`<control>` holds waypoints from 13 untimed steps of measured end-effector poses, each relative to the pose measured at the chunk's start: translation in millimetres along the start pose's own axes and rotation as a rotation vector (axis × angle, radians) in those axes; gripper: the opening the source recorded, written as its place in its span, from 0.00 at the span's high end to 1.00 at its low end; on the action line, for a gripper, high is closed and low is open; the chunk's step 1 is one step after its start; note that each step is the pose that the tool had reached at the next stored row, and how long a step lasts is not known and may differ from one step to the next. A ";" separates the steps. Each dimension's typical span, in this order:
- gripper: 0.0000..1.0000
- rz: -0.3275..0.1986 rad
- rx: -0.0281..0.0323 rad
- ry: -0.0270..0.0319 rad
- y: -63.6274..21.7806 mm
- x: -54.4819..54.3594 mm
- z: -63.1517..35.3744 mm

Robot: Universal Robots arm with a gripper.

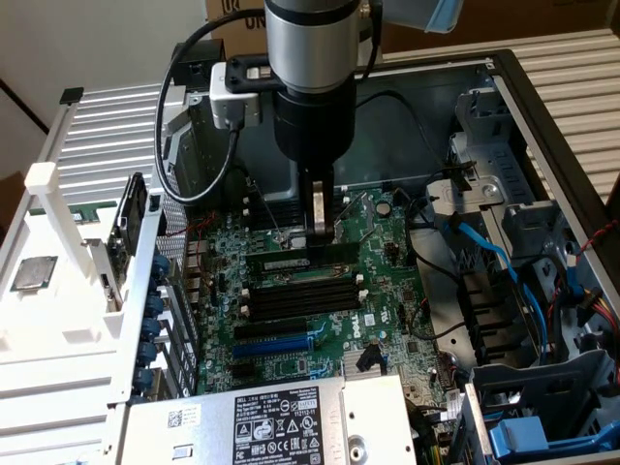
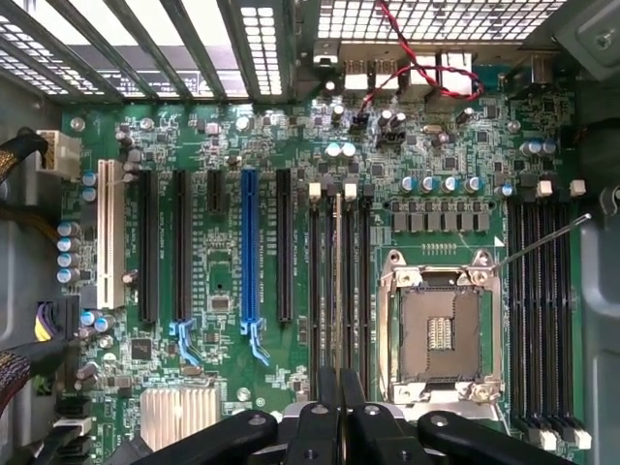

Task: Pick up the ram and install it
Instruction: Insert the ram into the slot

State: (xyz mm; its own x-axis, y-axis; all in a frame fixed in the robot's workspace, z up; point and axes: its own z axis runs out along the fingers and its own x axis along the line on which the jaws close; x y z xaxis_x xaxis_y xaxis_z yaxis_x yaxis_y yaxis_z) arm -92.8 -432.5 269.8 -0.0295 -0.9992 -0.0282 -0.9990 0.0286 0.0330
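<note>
The ram (image 1: 291, 262) is a thin dark-green stick with a pale label. It is held lengthwise in the air above the black memory slots (image 1: 300, 295) on the motherboard, inside the open computer case. My gripper (image 1: 320, 237) comes straight down on the ram's middle and is shut on its upper edge. In the wrist view the ram (image 2: 337, 281) appears edge-on, running away from my gripper (image 2: 339, 392) in line with a slot. The ram is not yet in a slot.
A blue slot (image 1: 276, 341) and a labelled metal box (image 1: 281, 421) lie in front of the memory slots. Blue cables (image 1: 504, 262) and drive cages fill the exterior view's right. The open processor socket (image 2: 441, 329) sits beside the ram, with another slot bank (image 2: 538, 310) beyond it.
</note>
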 end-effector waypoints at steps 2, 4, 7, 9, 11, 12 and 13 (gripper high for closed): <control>0.88 0.000 0.0000 0.0001 -0.4 0.7 1.7; 0.88 0.000 -0.0001 0.0003 -0.8 1.5 3.2; 0.88 0.000 -0.0001 0.0002 -1.3 3.1 5.4; 0.88 0.000 0.0000 0.0001 -1.6 4.3 8.0; 0.88 0.000 -0.0002 0.0003 -1.9 4.9 9.4; 0.88 0.000 -0.0001 0.0003 -2.1 5.1 10.1; 0.88 0.000 -0.0001 0.0001 -2.1 5.2 10.9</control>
State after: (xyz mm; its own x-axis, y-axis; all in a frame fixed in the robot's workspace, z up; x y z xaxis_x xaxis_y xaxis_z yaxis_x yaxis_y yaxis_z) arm -91.2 -437.4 258.6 -0.0296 -0.9992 -0.0280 -0.9990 0.0287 0.0330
